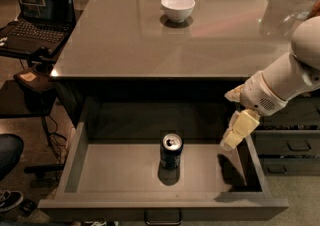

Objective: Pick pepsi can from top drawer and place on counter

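The pepsi can [171,151] stands upright near the middle of the open top drawer [125,172], its silver top and pull tab facing up. The drawer is pulled out below the counter [150,45], and its dark handle shows at the front panel's lower edge. My gripper [234,137] hangs from the white arm over the drawer's right side, above the floor and to the right of the can, apart from it. It holds nothing.
A white bowl [178,7] sits on the counter's far middle. A laptop [35,10] rests on a dark side table at the left. Narrower dark drawers [292,145] stand to the right. A person's leg and shoe [10,200] show at the lower left.
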Controlling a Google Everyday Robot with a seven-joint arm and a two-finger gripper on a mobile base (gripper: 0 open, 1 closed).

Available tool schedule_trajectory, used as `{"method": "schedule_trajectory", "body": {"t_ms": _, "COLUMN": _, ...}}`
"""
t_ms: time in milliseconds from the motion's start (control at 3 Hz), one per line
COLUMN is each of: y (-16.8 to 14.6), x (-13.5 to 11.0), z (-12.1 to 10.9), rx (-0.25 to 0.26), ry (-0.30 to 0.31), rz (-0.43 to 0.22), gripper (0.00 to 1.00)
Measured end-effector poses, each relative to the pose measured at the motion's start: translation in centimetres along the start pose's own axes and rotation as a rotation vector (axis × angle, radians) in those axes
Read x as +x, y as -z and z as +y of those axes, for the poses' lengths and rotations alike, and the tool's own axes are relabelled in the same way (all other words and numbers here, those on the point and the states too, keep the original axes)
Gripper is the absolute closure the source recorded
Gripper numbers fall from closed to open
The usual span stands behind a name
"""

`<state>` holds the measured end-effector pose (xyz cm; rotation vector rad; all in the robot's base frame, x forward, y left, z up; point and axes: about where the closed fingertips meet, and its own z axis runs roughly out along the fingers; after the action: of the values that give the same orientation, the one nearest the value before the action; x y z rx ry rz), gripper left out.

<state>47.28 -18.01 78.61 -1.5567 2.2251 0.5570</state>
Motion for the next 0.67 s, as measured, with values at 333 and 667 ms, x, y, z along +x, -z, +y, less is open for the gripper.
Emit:
{"method": "schedule_trajectory", "body": {"t_ms": 333, "y": -2.3, "x": 0.9, "z": -0.4, "rx": -0.055, "ry": -0.018, "rz": -0.05, "gripper": 0.0}}
{"method": "schedule_trajectory", "body": {"t_ms": 667, "y": -6.7, "x": 1.4, "z": -1.1, "rx": -0.126, "ry": -0.009, "rz": -0.138, "gripper": 0.0}}
